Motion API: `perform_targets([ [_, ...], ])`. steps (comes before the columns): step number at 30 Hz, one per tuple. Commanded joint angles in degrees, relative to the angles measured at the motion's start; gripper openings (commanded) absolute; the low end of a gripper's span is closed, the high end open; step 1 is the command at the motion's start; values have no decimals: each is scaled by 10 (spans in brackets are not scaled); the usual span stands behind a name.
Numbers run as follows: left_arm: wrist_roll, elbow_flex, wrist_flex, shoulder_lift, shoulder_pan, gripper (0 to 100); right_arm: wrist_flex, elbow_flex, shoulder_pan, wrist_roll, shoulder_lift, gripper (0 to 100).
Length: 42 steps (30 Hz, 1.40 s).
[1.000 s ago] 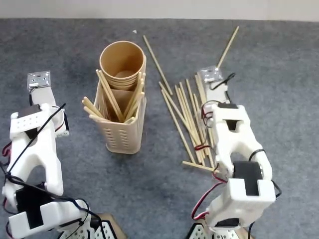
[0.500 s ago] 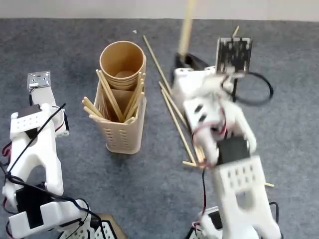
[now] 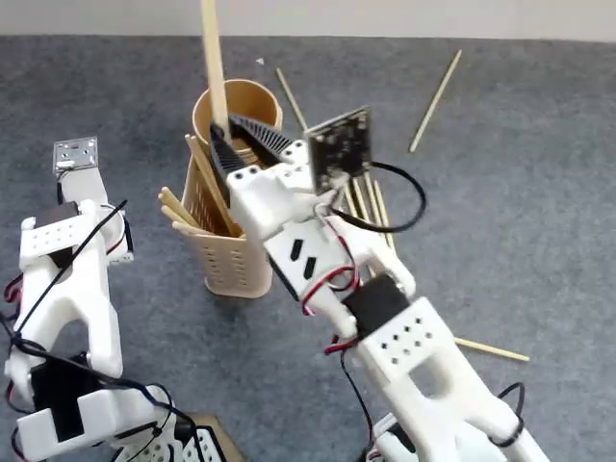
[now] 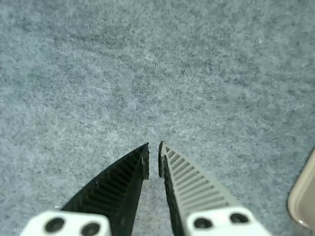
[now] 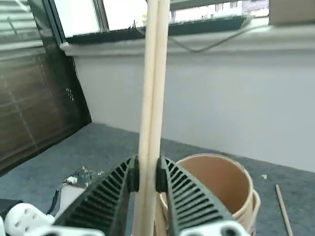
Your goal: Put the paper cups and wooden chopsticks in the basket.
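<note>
right gripper [image 3: 223,135] clamped on wooden chopsticks [image 3: 212,58], held upright over the basket [image 3: 236,265].
paper cups [image 3: 236,111] sit stacked in the basket's far end; loose chopsticks [image 3: 438,89] lie on the worktop [image 3: 539,192] beside the basket. risk: released this high, the sticks could strike the cup rim and topple outside. left gripper [image 4: 152,157] closed, empty.

I see a grey-carpeted table [image 3: 549,212] with the pale slotted basket [image 3: 236,265] standing upright on it. Loose wooden chopsticks [image 3: 435,89] lie scattered right of it, one stray chopstick [image 3: 491,349] well apart toward the far edge.
</note>
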Motion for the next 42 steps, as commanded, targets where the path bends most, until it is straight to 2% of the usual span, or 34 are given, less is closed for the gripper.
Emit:
perform_targets([
  [1,4,-3,-7,-5,7,74,-10,-4,-7,25,7,50],
  [6,4,-3,-7,-5,7,74,-7,-3,-7,76,-2,226],
  [12,4,-3,-7,-5,7,74,81,-8,-6,88,-52,231],
  [14,4,-3,-7,-5,5,74,138,-21,10,127,-87,231],
  [19,4,-3,-7,-5,7,74,426,-99,116,230,-129,231],
  [24,4,-3,-8,-5,7,74,561,-109,252,350,-92,231],
  [28,4,-2,-5,-5,7,74,576,-39,317,496,-30,231],
  [31,4,-2,-5,-5,7,74,575,36,336,622,35,231],
  [33,4,-2,-6,-5,7,74,572,85,339,678,76,231],
  [42,4,-2,-7,-5,7,74,460,219,335,772,164,231],
])
